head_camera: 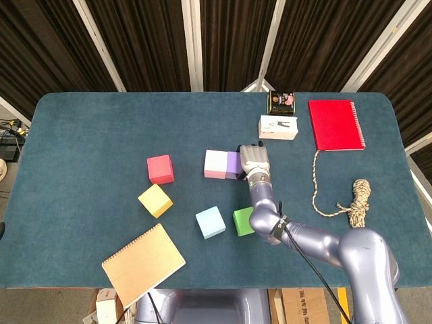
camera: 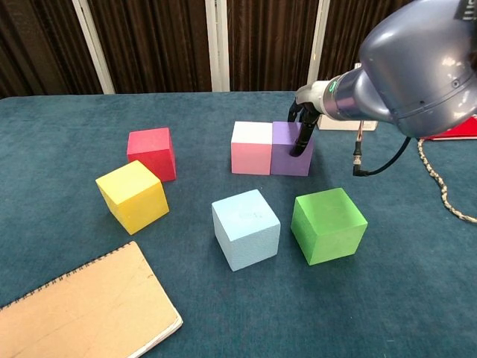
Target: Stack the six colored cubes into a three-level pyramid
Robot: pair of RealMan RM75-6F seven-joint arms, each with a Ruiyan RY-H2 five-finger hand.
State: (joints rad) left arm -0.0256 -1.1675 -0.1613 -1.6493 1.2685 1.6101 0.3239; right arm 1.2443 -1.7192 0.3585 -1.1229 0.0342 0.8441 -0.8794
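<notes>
Base row: my right hand (head_camera: 255, 160) presses fingers against the purple cube (camera: 289, 148), seating it flush beside the pink cube (camera: 251, 148) | grip unclear | remaining cubes loose on tabletop (head_camera: 94, 135), unstacked.

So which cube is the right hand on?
The purple cube: the right hand touches it, beside the pink cube. The other four cubes sit apart, untouched.

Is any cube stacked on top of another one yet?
No: in the chest view the pink cube and purple cube sit side by side and every cube rests on the table.
</notes>
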